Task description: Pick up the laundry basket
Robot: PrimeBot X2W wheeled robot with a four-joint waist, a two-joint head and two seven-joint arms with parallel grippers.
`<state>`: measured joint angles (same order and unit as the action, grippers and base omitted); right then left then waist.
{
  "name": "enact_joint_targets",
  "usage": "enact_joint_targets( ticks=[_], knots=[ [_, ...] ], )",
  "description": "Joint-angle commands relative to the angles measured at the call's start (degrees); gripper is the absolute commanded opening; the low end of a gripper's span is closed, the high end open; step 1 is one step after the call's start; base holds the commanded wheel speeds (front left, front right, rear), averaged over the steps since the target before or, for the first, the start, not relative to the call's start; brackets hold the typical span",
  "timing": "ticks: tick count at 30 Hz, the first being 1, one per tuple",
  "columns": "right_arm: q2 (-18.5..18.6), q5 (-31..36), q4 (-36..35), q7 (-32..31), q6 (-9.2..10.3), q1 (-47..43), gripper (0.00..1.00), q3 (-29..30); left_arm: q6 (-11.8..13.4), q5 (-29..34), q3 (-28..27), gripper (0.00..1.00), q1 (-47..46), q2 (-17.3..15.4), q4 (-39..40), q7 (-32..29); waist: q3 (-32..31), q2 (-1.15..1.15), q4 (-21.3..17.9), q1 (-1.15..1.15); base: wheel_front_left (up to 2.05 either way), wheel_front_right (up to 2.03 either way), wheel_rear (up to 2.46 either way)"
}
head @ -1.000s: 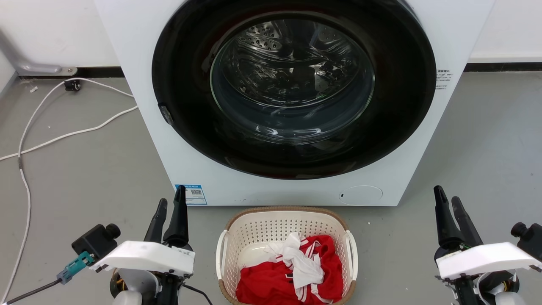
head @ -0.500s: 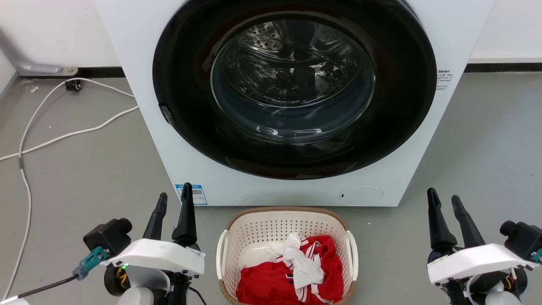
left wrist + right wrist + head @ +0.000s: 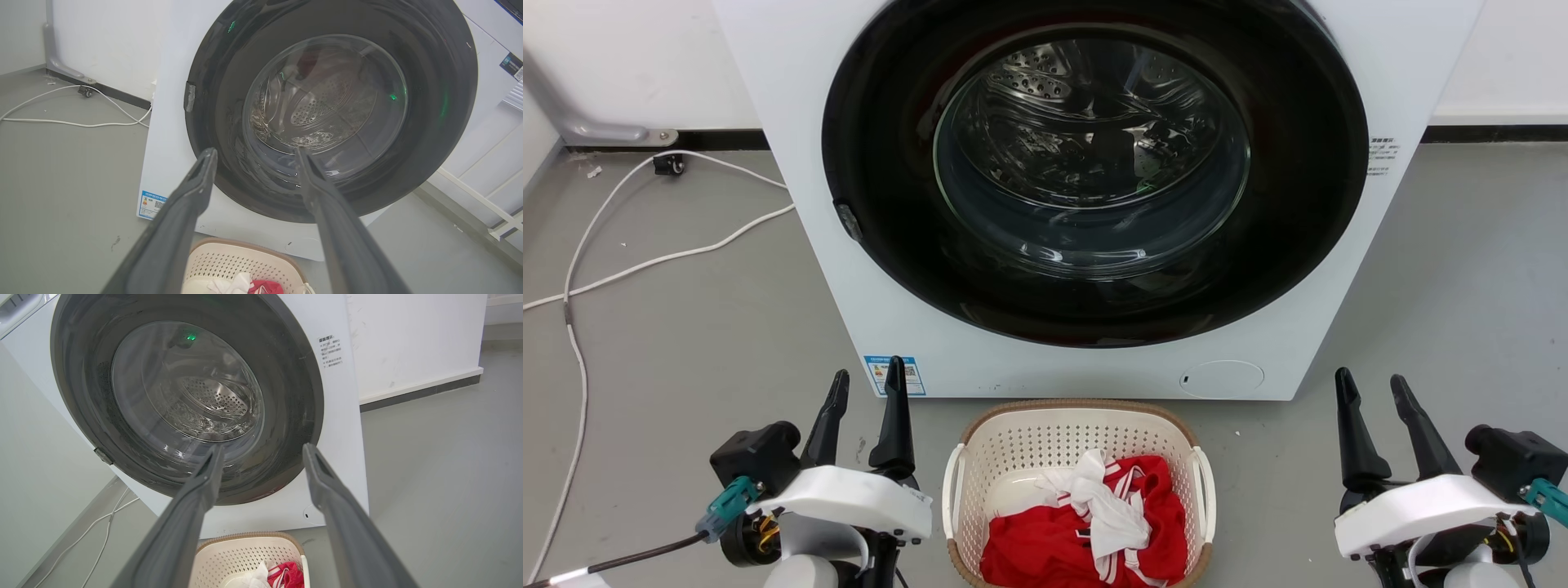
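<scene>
Both claws are hanging open and empty. The left gripper is showing a clear gap between its two dark fingers, and the right gripper is spread about the same, with nothing in either. The laundry basket is sitting on the floor between them, inboard of each claw: to the right of the left one and to the left of the right one, and slightly nearer the robot than the fingertips. Its far rim is lying just in front of the washer. In both wrist views it is showing low, under the fingers, so each claw is pointing over it at the washer door, not down at it. The left side handle is facing the left claw and the right side handle is facing the right claw. The left claw is looking nearer, just beside its handle; the right is standing further off. The basket's near end is cropped, so I can't tell its long axis for sure. A red garment and a white cloth are lying inside. My guess is each claw is needing to swing inward and tip down onto its handle.
</scene>
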<state>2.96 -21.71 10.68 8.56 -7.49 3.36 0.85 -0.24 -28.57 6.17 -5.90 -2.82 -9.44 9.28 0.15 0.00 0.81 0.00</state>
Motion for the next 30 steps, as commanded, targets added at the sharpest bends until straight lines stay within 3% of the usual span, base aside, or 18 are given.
enact_joint_targets(
  ticks=[1, 30],
  knots=[
    [0.0, 1.8, -0.3, 0.6, 0.0, -0.2, 1.0, -0.2, 0.4, 1.8, 0.2, 1.0, -1.0, -0.2, 0.3, 0.6, 0.0, 0.0, 0.0, 0.0, 0.0, 0.0, 0.0],
    [-0.1, 16.1, -0.3, 2.1, 0.01, -0.9, 1.0, -0.7, 1.9, 16.2, 2.0, 1.0, -1.0, -0.1, -1.2, 4.1, -0.2, 0.0, 0.6, 0.0, 0.0, 0.0, 0.0]
  ],
)
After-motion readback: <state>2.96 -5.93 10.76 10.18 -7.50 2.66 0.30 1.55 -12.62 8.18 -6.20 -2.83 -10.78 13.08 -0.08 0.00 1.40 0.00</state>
